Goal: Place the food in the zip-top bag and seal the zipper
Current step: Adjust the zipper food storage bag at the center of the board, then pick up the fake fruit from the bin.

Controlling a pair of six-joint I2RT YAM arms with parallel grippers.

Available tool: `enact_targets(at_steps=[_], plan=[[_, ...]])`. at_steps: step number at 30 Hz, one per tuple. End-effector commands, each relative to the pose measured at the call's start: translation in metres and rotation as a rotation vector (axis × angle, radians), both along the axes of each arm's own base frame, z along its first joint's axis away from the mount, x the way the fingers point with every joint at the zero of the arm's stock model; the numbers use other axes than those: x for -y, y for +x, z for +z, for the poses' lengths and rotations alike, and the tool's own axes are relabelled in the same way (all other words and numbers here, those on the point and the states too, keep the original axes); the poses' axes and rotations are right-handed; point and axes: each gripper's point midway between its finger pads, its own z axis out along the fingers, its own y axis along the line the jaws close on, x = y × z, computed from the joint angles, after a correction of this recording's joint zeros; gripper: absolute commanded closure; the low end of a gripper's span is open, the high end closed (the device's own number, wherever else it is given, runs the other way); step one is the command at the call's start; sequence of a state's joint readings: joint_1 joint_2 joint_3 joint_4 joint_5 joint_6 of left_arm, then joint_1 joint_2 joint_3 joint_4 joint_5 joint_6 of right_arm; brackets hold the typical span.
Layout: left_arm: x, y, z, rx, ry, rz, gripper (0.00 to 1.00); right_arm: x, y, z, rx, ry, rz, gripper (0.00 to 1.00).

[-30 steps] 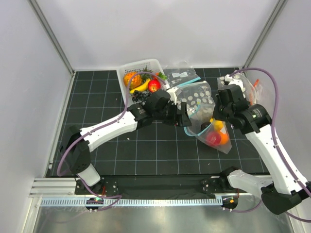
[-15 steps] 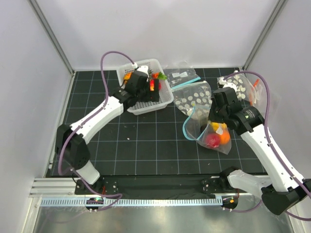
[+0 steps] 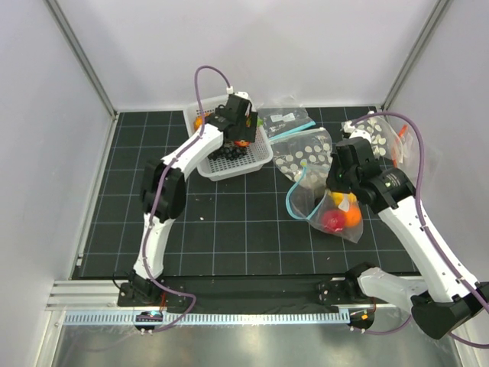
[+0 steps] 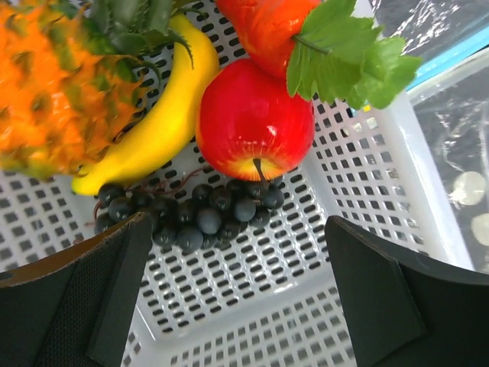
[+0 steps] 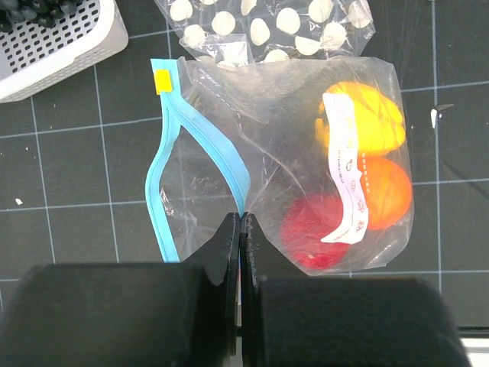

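- Black gridded table (image 3: pixel 153 229), top view: left gripper (image 3: pixel 238 128) hangs over the white basket (image 3: pixel 261 159); right gripper (image 3: pixel 330 191) sits at the bag (image 3: pixel 315 205), well right of the basket.
- Left wrist: jaws wide; apple (image 4: pixel 256 122) lies dead ahead between the fingers (image 4: pixel 99 298), stem toward camera, touching grapes (image 4: pixel 199 214), beside banana (image 4: pixel 153 130). Left arm is nearer.
- Right wrist: jaws pinched on the zipper (image 5: pixel 164 168), mouth gaping left toward the basket; three fruits (image 5: pixel 359 160) sit inside the bag.

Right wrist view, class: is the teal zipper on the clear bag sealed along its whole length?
No, the two strips of the zipper gape apart in a loop, leaving the zip-top bag open.
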State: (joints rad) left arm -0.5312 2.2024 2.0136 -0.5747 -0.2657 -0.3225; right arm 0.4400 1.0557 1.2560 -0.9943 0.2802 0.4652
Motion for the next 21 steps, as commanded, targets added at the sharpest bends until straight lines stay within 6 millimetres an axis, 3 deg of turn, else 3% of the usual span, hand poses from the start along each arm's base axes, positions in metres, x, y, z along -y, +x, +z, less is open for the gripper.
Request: enact_targets(at_steps=[1,5,6,7,10,13,19,21], plan=[[0.0,0.019,0.01,0.055,0.037,-0.015,0.0,-0.004,0.004,0.009,0.05,0.025,0.018,0.99],[0.004,0.039,-0.007,0.077,0.059,-0.013,0.0,-0.005,0.003,0.008,0.049,0.034,0.025,0.99],[0.005,0.045,-0.003,0.093,0.057,-0.004,0.0,-0.006,0.003,0.007,0.049,0.035,0.026,0.99],[0.004,0.048,-0.016,0.078,0.072,0.001,0.0,-0.006,0.003,0.007,0.048,0.036,0.027,0.99],[0.007,0.059,-0.024,0.09,0.061,-0.001,0.0,-0.006,0.002,0.008,0.053,0.038,0.027,0.99],[0.012,0.066,-0.028,0.102,0.044,-0.011,0.0,-0.006,0.002,0.008,0.056,0.042,0.03,0.99],[0.012,0.072,-0.057,0.057,0.031,0.001,0.0,-0.008,0.001,0.009,0.057,0.056,0.035,0.99],[0.011,0.07,-0.06,0.046,0.029,-0.004,0.05,-0.008,0.0,0.01,0.059,0.057,0.035,0.99]])
